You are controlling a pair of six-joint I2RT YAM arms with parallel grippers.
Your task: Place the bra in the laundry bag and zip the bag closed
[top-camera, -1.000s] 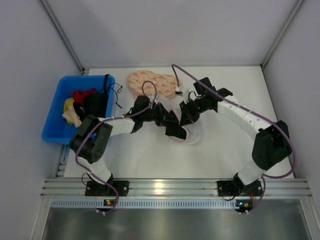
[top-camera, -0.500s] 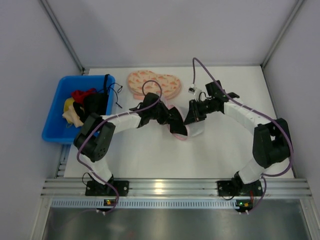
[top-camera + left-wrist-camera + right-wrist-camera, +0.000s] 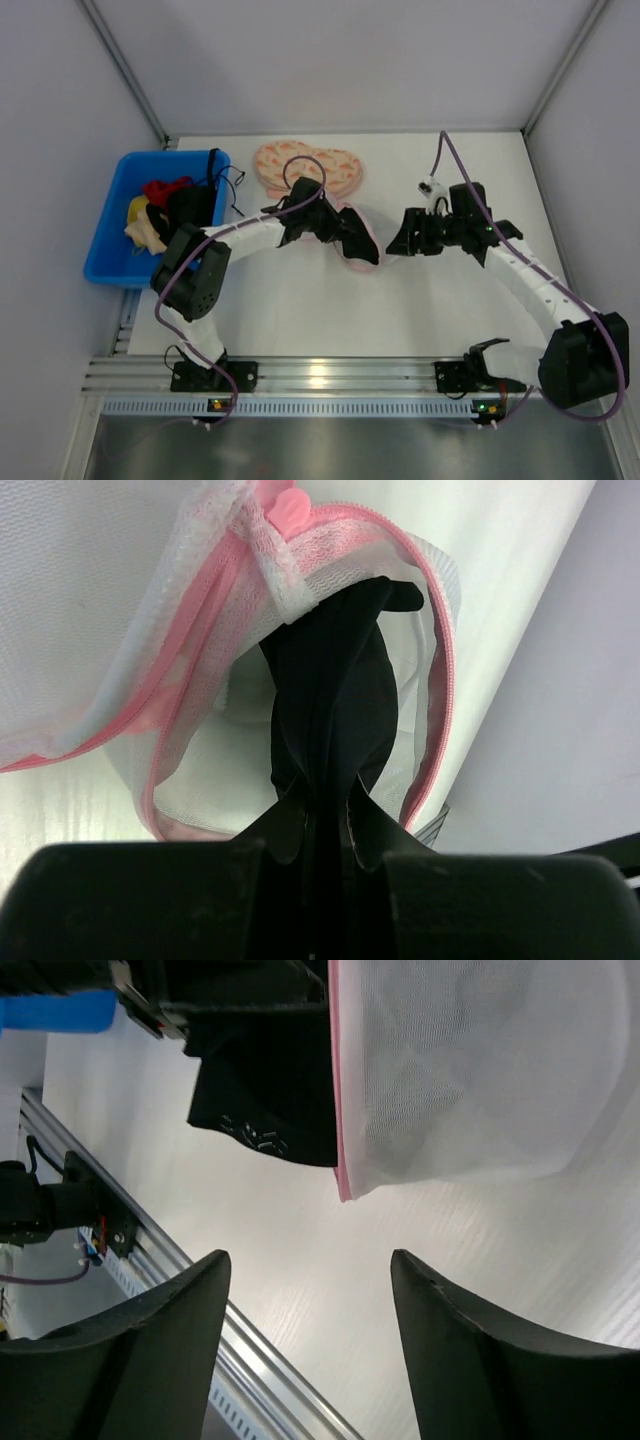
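Observation:
The laundry bag (image 3: pixel 190 600), white mesh with a pink zip rim, lies open at mid-table (image 3: pixel 362 226). The black bra (image 3: pixel 330 700) hangs from my left gripper (image 3: pixel 322 810), which is shut on it, and its free end reaches into the bag's mouth. From above, the left gripper (image 3: pixel 358 246) sits right over the bag. My right gripper (image 3: pixel 397 244) stands open and empty a little to the right of the bag, touching nothing. In the right wrist view the open right gripper (image 3: pixel 310 1260) faces bare table, with the bag (image 3: pixel 470 1070) and the bra (image 3: pixel 265 1090) beyond it.
A blue bin (image 3: pixel 108 235) of mixed clothes stands at the left edge. A peach-pink heart-shaped patterned cloth (image 3: pixel 300 163) lies behind the bag. An aluminium rail (image 3: pixel 320 375) runs along the near edge. Grey walls close in the sides and back.
My right gripper opened, let go of the bag and drew back to the right. The left gripper stayed shut on the bra and sank slightly over the bag.

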